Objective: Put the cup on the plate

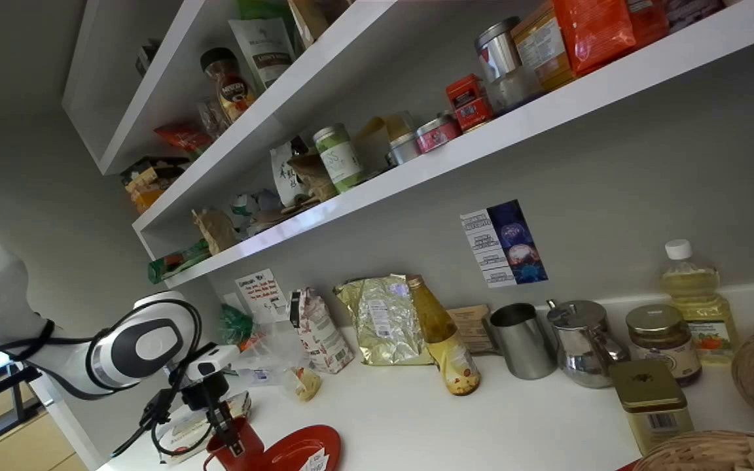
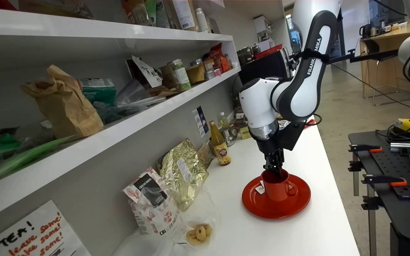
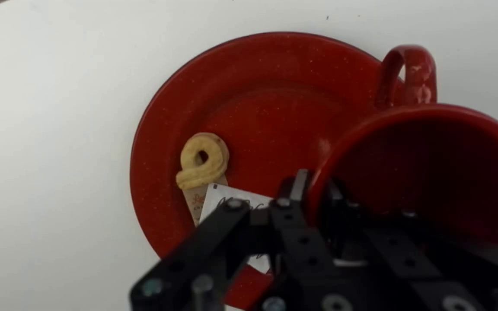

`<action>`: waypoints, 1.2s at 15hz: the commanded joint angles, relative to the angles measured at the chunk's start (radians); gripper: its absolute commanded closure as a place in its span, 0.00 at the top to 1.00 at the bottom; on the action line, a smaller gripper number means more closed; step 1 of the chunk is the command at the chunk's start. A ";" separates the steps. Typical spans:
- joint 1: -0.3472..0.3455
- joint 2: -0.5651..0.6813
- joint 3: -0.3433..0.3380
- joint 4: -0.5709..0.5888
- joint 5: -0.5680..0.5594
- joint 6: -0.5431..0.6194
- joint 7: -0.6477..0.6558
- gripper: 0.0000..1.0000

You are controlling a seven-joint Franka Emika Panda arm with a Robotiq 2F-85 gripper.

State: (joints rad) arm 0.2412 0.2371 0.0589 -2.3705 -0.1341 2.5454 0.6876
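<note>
Wrist view: the gripper (image 3: 317, 188) is clamped on the wall of the cup (image 3: 456, 168), one jaw inside the mouth, the other outside. Such a hold probably serves to leave the base free for setting down; the handle (image 3: 421, 77), set apart from the grip, takes no part in it. Partly behind the cup, the plate (image 3: 275, 125) lies flat on the bench (image 3: 50, 172), bearing a biscuit (image 3: 199, 175), a white sachet (image 3: 238, 196) and a brown sachet (image 3: 193, 199); these lie left of the cup, which should probably come down beside them, on the right. In an exterior view the cup (image 2: 275, 192) shows roughly upright against the middle of the plate; in an exterior view the cup (image 1: 252, 443) shows left of the plate. The mismatch suggests a cup held raised and off-centre; whether its base touches the plate cannot be told. Obscured: in the wrist view the base is out of sight and the right edge cuts off the cup; in an exterior view the lower edge crops the plate (image 1: 292, 448); the inner jaw is largely lost in the dark mouth. The gripper covers part of the white sachet.
</note>
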 commanded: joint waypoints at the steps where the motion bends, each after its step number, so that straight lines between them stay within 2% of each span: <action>1: 0.005 0.042 -0.016 0.049 -0.026 -0.004 0.014 0.02; 7: 0.003 0.137 -0.053 0.091 -0.035 -0.002 -0.001 0.02; 14: -0.018 0.226 -0.075 0.142 0.013 -0.011 -0.052 0.02; 15: 0.002 0.193 -0.086 0.107 -0.001 0.000 -0.025 0.32; 16: 0.001 0.193 -0.086 0.109 0.001 0.000 -0.028 0.09; 18: 0.001 0.193 -0.087 0.106 0.001 0.000 -0.028 0.22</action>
State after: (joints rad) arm 0.2310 0.4306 -0.0173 -2.2650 -0.1426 2.5467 0.6668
